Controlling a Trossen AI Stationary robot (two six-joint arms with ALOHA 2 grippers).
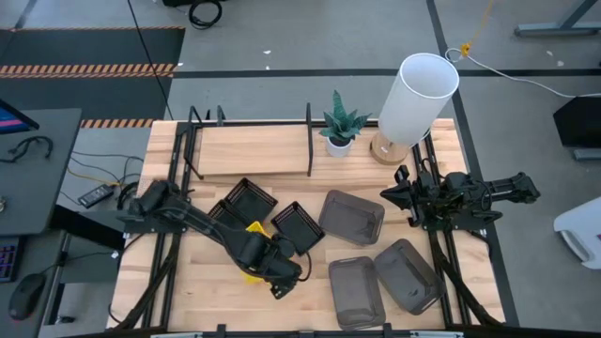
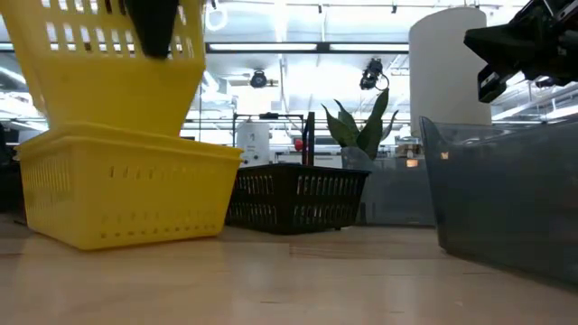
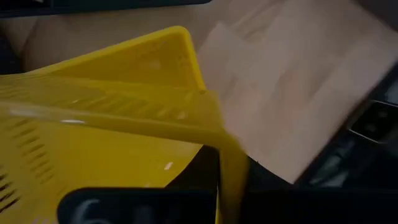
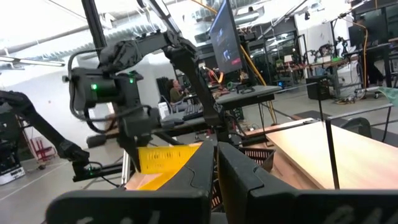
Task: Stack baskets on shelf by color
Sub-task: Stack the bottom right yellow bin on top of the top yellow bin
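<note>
The left pincer (image 1: 278, 274) is seen low over the near left part of the bench (image 1: 216, 300), closed on the wall of a yellow basket (image 2: 113, 41), which is held tilted and raised. Directly beneath it a second yellow basket (image 2: 126, 185) rests on the bench; whether the two touch cannot be told. In the high view only a small patch of yellow shows beside the left arm.

Just beyond, toward the far side, three black baskets (image 1: 249, 200) lie close together on the bench, the right-hand one (image 1: 298, 225) being nearest the pincer. To the right, three grey baskets (image 1: 352, 217) are spread over the bench: one in the middle, two nearer the front edge (image 1: 357, 289) (image 1: 407, 274).

The shelf (image 1: 249, 150) stands along the far left edge of the bench, with nothing seen on its board. A potted plant (image 1: 340, 122) and a white lamp (image 1: 418, 99) stand to its right.

The right pincer (image 1: 392, 194) is held above the right side of the bench, well apart from the baskets, its fingers (image 4: 249, 180) pressed together on nothing.
</note>
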